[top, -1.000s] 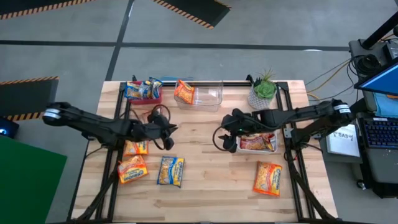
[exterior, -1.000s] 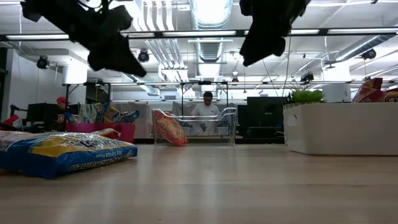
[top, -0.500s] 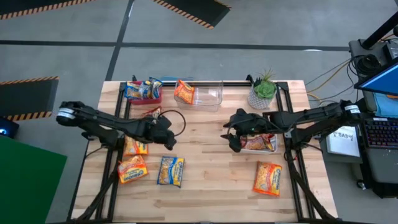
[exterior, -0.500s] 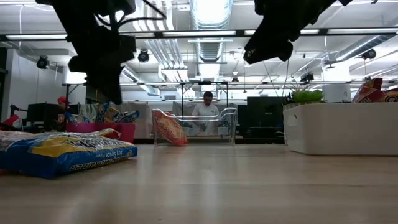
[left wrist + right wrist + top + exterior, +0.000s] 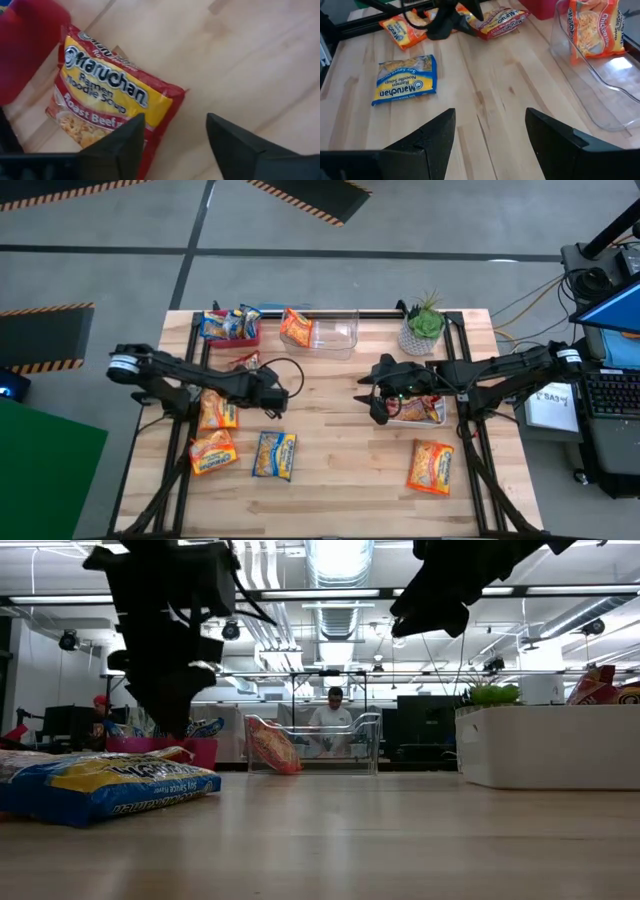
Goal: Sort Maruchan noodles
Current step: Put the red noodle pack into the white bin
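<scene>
Since the earlier high frames the left gripper (image 5: 272, 392) has lowered toward the table, and its jaws, closed a second ago, now stand apart; the right gripper (image 5: 378, 398) has pulled back right toward the white bin (image 5: 441, 419).

Through the left wrist view the left jaws are spread and hold nothing. A red-edged Roast Beef packet (image 5: 112, 107) lies flat on the table (image 5: 340, 450) beneath them, with one dark finger (image 5: 117, 150) overlapping its lower corner in that frame (whether it touches cannot be told).

Spread too, and empty, are the right jaws, hanging over bare wood at the white bin's left end.

Containers: the white bin, right of centre in the high view, has packets inside it. A clear bin (image 5: 333, 333) at upper centre holds an orange chicken packet (image 5: 596, 31) leaning against its left wall. A red bin (image 5: 240, 335) at upper left holds blue-marked packets (image 5: 222, 324).

Loose on the table in the high view: a blue packet (image 5: 274, 454) at lower centre, below the left gripper; two orange packets (image 5: 213, 451) at lower left; another orange packet (image 5: 431, 465) at lower right. A potted plant (image 5: 422, 328) stands at upper right.
</scene>
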Controlling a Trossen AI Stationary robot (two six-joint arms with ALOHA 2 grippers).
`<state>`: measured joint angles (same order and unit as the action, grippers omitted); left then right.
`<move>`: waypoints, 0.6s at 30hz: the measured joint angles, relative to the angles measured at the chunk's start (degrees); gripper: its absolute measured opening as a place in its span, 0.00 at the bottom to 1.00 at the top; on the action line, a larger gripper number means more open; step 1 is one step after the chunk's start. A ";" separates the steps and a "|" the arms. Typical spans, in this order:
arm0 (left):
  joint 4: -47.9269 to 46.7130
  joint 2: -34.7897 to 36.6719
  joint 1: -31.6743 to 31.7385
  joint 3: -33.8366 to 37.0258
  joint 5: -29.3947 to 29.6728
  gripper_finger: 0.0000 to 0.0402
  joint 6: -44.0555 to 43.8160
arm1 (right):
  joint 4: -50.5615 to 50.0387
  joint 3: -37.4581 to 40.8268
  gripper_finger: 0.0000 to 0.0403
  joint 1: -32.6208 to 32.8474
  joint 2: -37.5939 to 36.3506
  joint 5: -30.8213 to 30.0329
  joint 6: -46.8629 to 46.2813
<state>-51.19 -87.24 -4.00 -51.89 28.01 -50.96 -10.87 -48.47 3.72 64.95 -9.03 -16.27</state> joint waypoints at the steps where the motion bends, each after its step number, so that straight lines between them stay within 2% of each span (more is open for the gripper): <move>1: -0.04 -0.42 0.52 0.02 0.22 0.51 0.31 | 0.09 0.00 0.57 -0.01 0.00 0.00 0.02; 7: 0.30 -2.53 2.42 0.02 0.59 0.62 0.88 | 0.12 0.00 0.57 -0.08 0.00 0.00 0.00; 18: 2.02 -7.43 2.42 0.28 1.92 0.61 0.31 | 0.47 0.00 0.57 -0.36 0.02 0.01 -0.08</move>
<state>-49.17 -94.67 -1.58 -51.62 29.93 -50.65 -10.39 -48.47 3.36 64.97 -9.02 -16.35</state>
